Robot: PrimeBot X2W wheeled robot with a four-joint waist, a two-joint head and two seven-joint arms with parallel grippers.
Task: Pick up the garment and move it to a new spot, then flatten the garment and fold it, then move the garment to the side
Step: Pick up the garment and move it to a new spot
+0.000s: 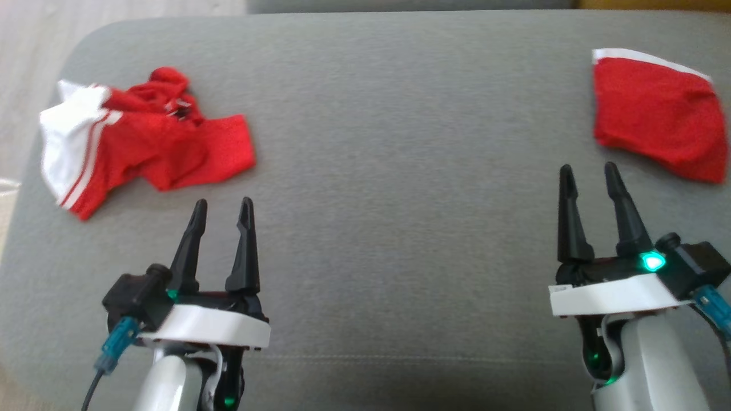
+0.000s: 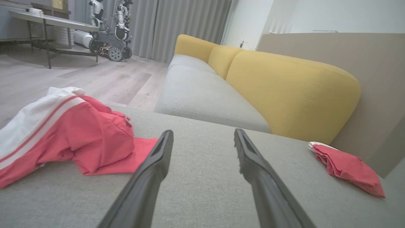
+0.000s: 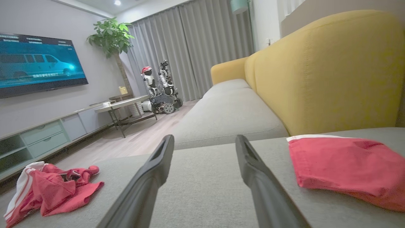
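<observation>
A crumpled red garment (image 1: 143,140) with white side stripes lies in a heap at the far left of the grey cushion (image 1: 400,171); it also shows in the left wrist view (image 2: 72,136) and the right wrist view (image 3: 50,186). My left gripper (image 1: 223,210) hovers open just below and to the right of it, holding nothing. My right gripper (image 1: 589,174) is open too, empty, just short of a folded red garment (image 1: 657,120) with a white band at the far right (image 3: 348,167).
The grey cushion's rounded edges drop to a wood floor (image 1: 34,51) at the left. A yellow sofa back (image 2: 284,88) rises beyond the cushion. Another robot (image 3: 161,88), a table and a TV cabinet stand across the room.
</observation>
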